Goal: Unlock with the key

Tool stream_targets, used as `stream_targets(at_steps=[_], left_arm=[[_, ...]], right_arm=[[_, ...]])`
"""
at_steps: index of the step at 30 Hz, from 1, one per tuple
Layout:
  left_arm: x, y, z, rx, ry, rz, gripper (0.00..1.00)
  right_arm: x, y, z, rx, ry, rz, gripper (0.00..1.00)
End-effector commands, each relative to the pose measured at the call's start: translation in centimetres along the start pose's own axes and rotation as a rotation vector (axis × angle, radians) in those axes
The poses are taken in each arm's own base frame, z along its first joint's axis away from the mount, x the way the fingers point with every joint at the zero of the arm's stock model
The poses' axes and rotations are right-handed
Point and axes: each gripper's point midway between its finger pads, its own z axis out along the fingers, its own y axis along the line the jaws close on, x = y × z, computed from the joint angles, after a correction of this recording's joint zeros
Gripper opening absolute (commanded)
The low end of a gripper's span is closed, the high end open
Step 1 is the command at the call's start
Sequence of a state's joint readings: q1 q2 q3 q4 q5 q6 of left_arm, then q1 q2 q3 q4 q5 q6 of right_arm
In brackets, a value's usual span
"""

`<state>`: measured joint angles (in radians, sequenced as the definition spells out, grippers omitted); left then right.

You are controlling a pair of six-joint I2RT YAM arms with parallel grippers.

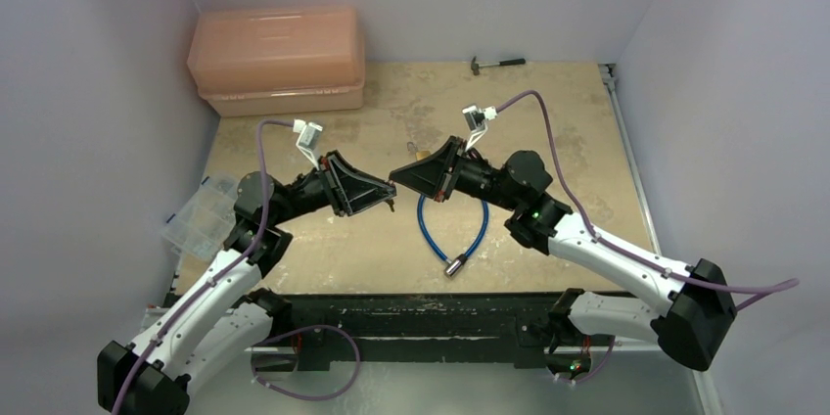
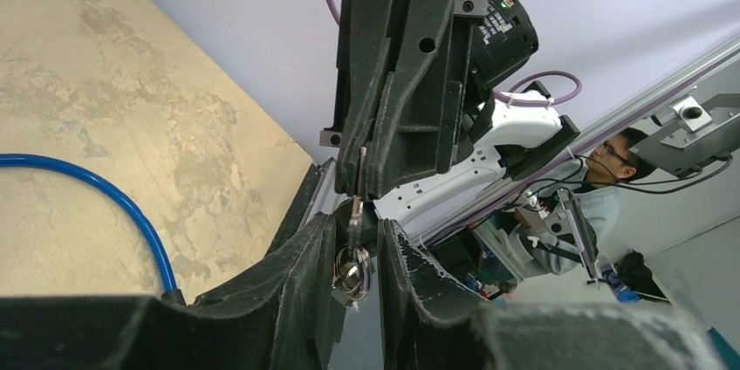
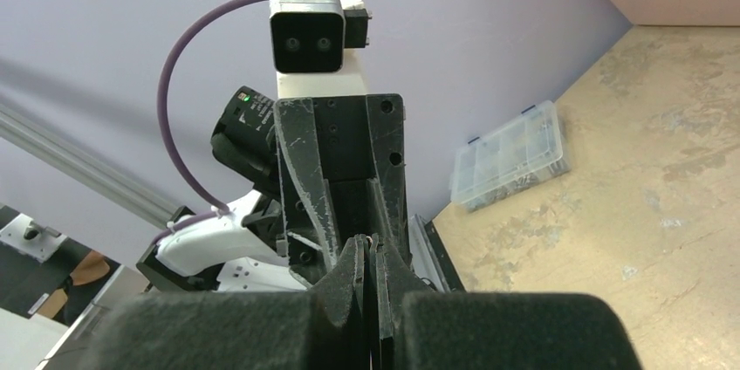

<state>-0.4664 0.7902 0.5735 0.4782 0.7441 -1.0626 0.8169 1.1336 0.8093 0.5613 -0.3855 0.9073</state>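
Both grippers meet tip to tip above the table's middle. My right gripper [image 1: 394, 181] is shut on the blade of the key [image 2: 356, 209], which hangs from its closed fingertips [image 2: 362, 185]. The key's ring bunch [image 2: 352, 272] sits between the fingers of my left gripper [image 2: 358, 223]. Those jaws stand narrowly apart, the ring lying near one finger with a gap to the other. In the right wrist view the right gripper [image 3: 370, 243] shows closed fingers with only a sliver of metal at the tips. The brass padlock [image 1: 421, 153] lies on the table behind the right gripper, apart from a blue cable [image 1: 436, 234].
The cable's silver cylindrical end [image 1: 454, 266] lies near the front edge. A pink plastic case [image 1: 279, 58] stands at the back left and a small hammer [image 1: 497, 63] at the back. A clear organiser box [image 1: 201, 217] sits at the left edge.
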Motion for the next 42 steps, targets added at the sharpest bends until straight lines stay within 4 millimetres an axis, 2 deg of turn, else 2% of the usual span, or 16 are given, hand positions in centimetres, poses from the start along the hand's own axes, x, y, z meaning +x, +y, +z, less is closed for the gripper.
stream_targets(at_steps=[1, 8, 11, 20, 34, 42], left_arm=[[-0.8, -0.7, 0.0, 0.002, -0.022, 0.058, 0.27], [-1.3, -0.4, 0.1, -0.033, -0.038, 0.067, 0.28], [-1.5, -0.2, 0.1, -0.042, -0.043, 0.065, 0.25], [-1.4, 0.0, 0.1, -0.057, -0.037, 0.062, 0.00], [-1.5, 0.4, 0.0, -0.095, -0.034, 0.067, 0.00], [-1.7, 1.2, 0.1, -0.124, -0.049, 0.047, 0.00]], right_arm=[[-1.4, 1.5, -0.6, -0.032, -0.043, -0.036, 0.00], [-0.9, 0.9, -0.8, -0.009, -0.038, -0.029, 0.00], [-0.6, 0.4, -0.8, 0.002, -0.029, -0.024, 0.00], [-0.5, -0.1, -0.6, 0.016, -0.032, -0.020, 0.00], [-0.5, -0.8, -1.4, 0.048, -0.065, -0.002, 0.00], [-0.4, -2.2, -2.5, 0.096, -0.126, 0.064, 0.00]])
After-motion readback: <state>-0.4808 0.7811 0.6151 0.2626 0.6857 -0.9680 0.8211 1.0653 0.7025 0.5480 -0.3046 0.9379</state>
